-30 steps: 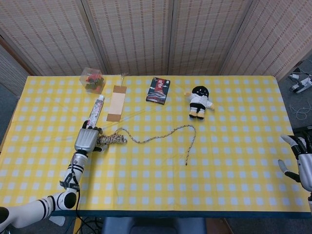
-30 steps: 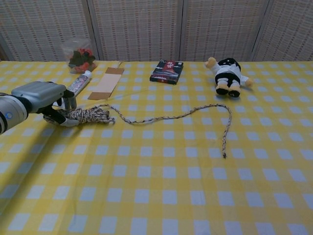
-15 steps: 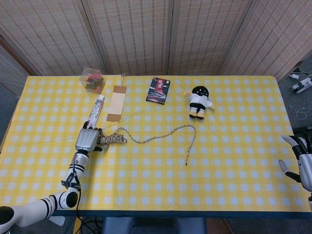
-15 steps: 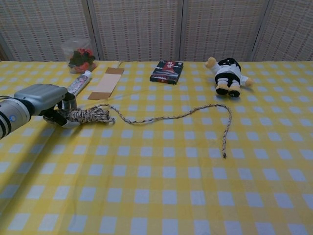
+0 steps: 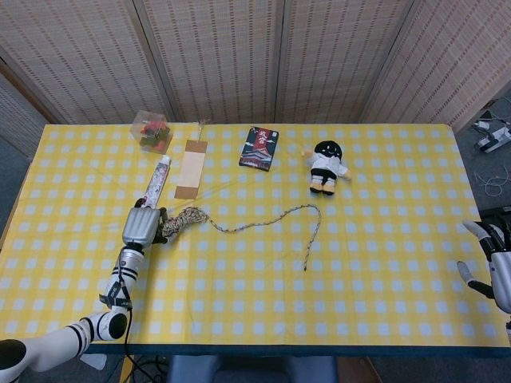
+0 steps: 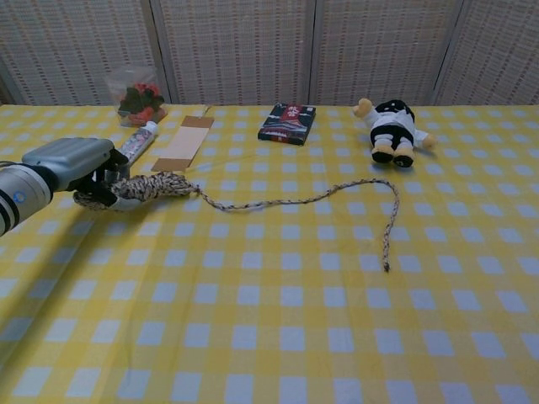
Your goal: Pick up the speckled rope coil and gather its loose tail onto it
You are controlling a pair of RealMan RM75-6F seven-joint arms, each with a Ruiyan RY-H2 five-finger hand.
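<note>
At the table's left edge, my left hand (image 6: 72,168) grips the speckled braided rope coil (image 6: 152,187); its long loose tail (image 6: 337,195) could drag and unravel the coil.

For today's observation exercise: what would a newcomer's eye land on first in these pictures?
Probably the grey robotic left hand at the table's left, gripping a speckled rope coil whose thin loose tail snakes rightward over the yellow checked tablecloth. Next, the black-and-white plush doll lying near the far edge.
</note>
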